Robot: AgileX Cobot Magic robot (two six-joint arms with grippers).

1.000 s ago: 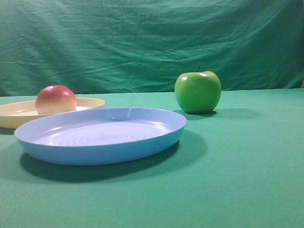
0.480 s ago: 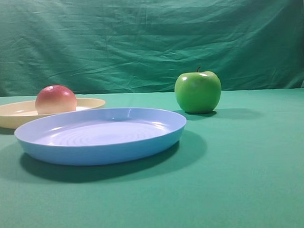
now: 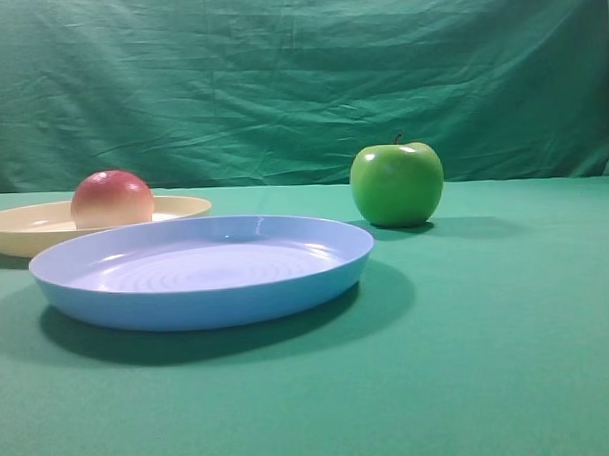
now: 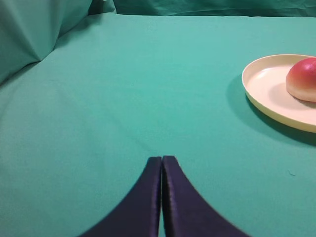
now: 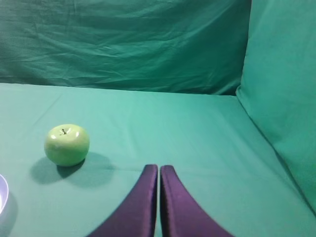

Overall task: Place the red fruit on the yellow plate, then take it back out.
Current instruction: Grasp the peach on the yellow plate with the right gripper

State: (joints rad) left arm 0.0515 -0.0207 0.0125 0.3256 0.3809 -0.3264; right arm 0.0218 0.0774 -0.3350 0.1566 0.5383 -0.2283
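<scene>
The red fruit (image 3: 111, 199) rests on the yellow plate (image 3: 179, 206) at the left of the exterior high view. In the left wrist view the fruit (image 4: 302, 79) lies in the plate (image 4: 264, 86) at the right edge. My left gripper (image 4: 162, 158) is shut with nothing in it, well to the left of the plate over bare cloth. My right gripper (image 5: 159, 167) is also shut and holds nothing, over the cloth to the right of the green apple (image 5: 67, 144). Neither gripper shows in the exterior high view.
A larger light blue plate (image 3: 201, 270) sits in front of the yellow one. The glossy green apple (image 3: 396, 183) stands at the back, right of centre. Green cloth covers the table and hangs as a backdrop, with folds rising at both sides.
</scene>
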